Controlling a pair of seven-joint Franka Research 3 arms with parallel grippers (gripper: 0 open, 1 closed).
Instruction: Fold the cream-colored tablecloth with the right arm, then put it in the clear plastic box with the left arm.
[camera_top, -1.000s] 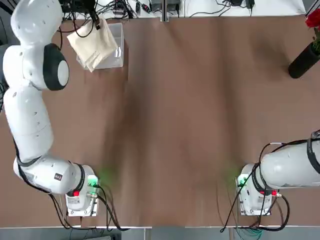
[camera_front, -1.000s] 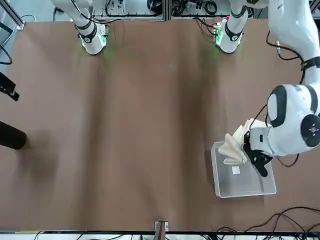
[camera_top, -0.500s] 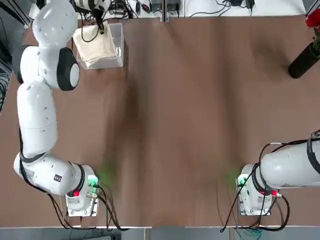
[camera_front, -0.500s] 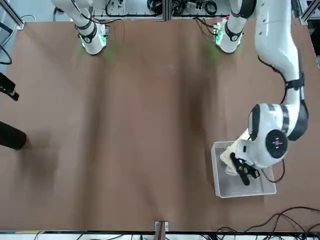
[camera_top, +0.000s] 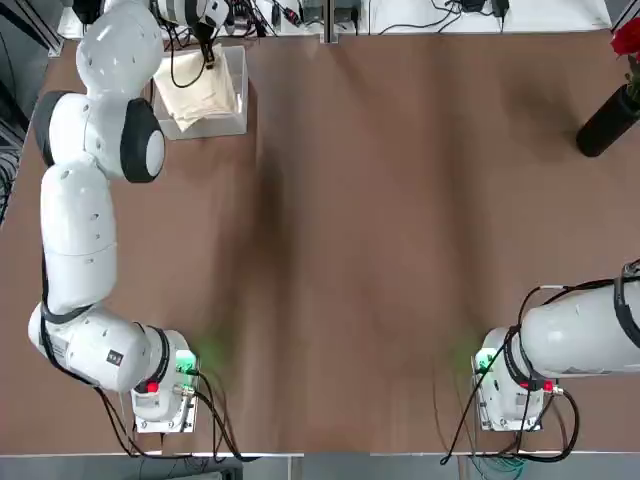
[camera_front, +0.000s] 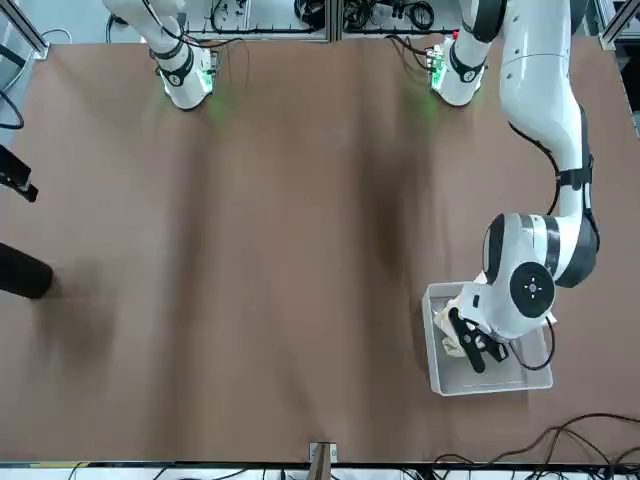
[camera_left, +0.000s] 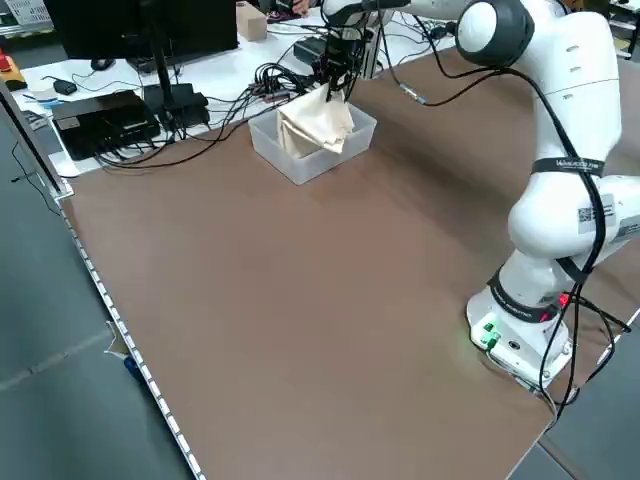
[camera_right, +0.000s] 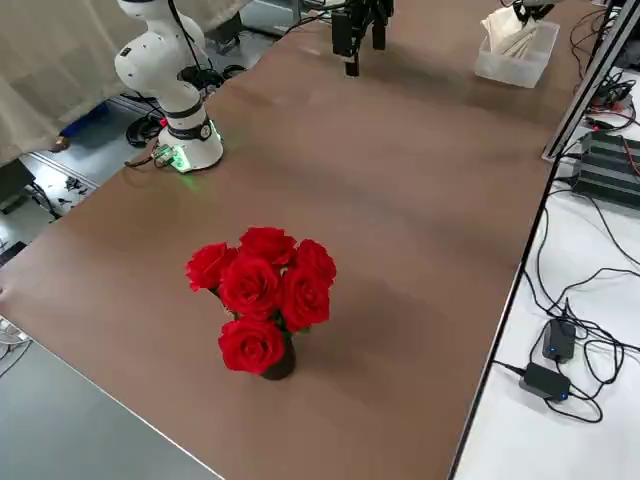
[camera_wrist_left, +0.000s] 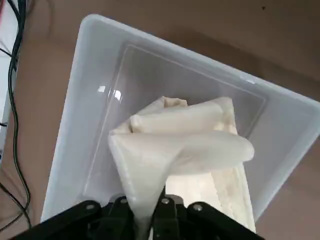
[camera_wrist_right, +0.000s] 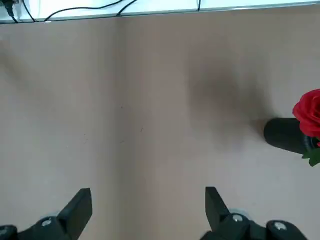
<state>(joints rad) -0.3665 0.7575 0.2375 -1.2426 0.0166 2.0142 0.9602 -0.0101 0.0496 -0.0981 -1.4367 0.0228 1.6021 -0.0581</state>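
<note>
My left gripper (camera_wrist_left: 149, 212) is pinched shut on the folded cloth (camera_wrist_left: 185, 150), holding it down inside the plastic box (camera_wrist_left: 75, 115) so it lands within the walls. My right gripper (camera_wrist_right: 148, 207) hangs spread wide over bare table, its folding apparently done.

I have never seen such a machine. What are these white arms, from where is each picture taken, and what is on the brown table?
These are two robot arms with two-finger grippers. One camera looks down from overhead, one faces the robot, two stand at the sides, and one sits on each wrist. The left gripper is shut on the folded cream-colored tablecloth and holds it inside the clear plastic box at the table's far corner. The right gripper is open and empty, hanging above bare table. A dark vase of red roses stands at the other side.
</note>
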